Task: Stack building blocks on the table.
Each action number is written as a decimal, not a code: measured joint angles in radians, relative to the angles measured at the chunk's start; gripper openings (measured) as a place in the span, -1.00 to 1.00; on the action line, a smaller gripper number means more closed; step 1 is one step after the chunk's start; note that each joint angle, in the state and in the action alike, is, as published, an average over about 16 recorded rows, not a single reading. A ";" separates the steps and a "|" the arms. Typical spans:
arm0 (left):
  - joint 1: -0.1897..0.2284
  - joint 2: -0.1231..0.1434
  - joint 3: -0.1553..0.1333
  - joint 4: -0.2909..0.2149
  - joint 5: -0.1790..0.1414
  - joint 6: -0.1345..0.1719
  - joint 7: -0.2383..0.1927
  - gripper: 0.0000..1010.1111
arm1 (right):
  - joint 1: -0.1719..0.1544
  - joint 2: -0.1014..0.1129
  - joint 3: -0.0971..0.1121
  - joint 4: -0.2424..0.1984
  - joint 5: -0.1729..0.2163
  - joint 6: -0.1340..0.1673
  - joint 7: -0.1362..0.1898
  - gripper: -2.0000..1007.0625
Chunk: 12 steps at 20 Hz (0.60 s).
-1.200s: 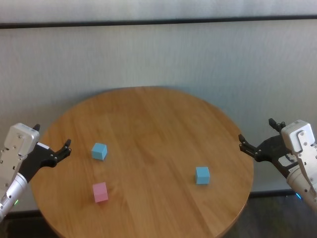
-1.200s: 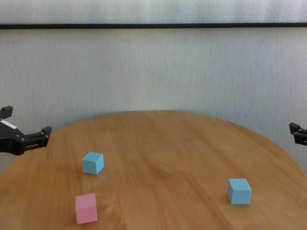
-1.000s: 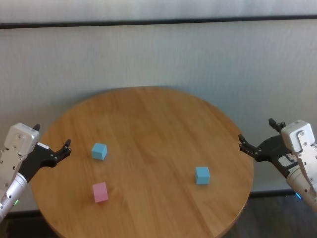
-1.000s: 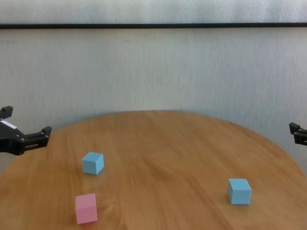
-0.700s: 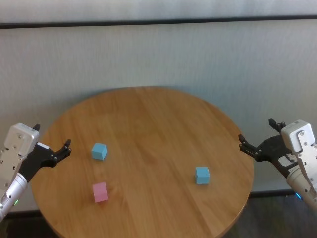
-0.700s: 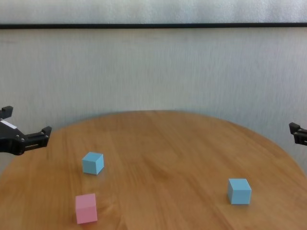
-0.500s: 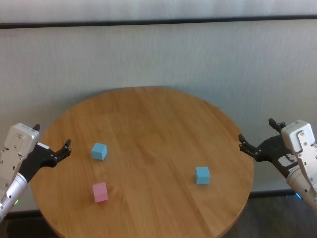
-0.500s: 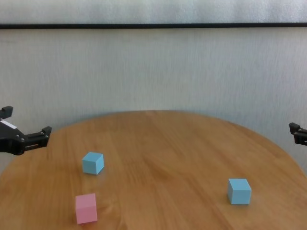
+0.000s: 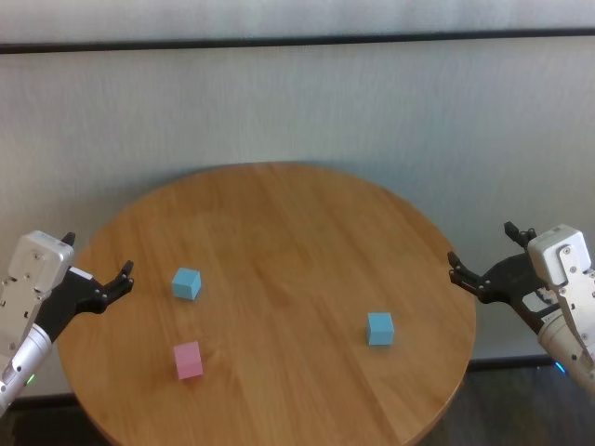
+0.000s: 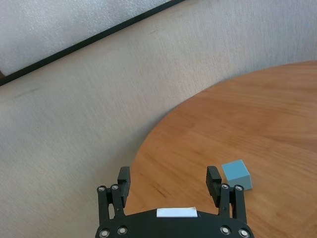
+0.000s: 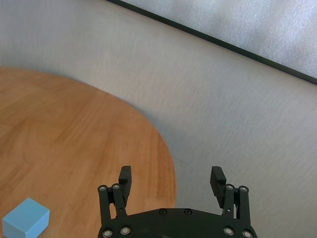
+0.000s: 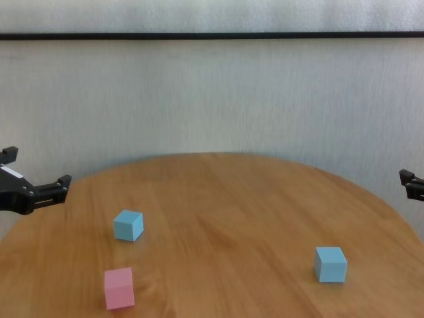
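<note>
Three cubes lie apart on the round wooden table [image 9: 279, 223]. A light blue cube [image 9: 186, 282] sits at the left, also in the left wrist view [image 10: 236, 174]. A pink cube [image 9: 189, 360] lies nearer the front left [image 12: 119, 288]. A second light blue cube [image 9: 379, 328] sits at the right [image 12: 330, 264], also in the right wrist view [image 11: 26, 223]. My left gripper [image 9: 97, 257] is open and empty at the table's left edge [image 10: 168, 179]. My right gripper [image 9: 483, 254] is open and empty beyond the table's right edge [image 11: 171, 178].
A pale textured wall [image 9: 297, 111] with a dark horizontal strip stands behind the table. The table's rim [image 9: 469, 321] curves close to the right gripper. Nothing else stands on the tabletop.
</note>
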 joint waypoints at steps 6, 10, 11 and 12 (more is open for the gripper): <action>0.000 0.000 0.000 0.000 0.000 0.000 0.000 0.98 | 0.000 0.000 0.000 0.000 0.000 0.000 0.000 1.00; 0.000 0.000 0.000 0.000 0.000 0.000 0.000 0.98 | 0.000 0.000 0.000 0.000 0.000 0.000 0.000 1.00; 0.000 0.000 0.000 0.000 0.000 0.000 0.000 0.98 | 0.000 0.000 0.000 0.000 0.000 0.000 0.000 1.00; 0.000 0.000 0.000 0.000 0.000 0.000 0.000 0.98 | 0.000 0.000 0.000 0.000 0.000 0.000 0.000 1.00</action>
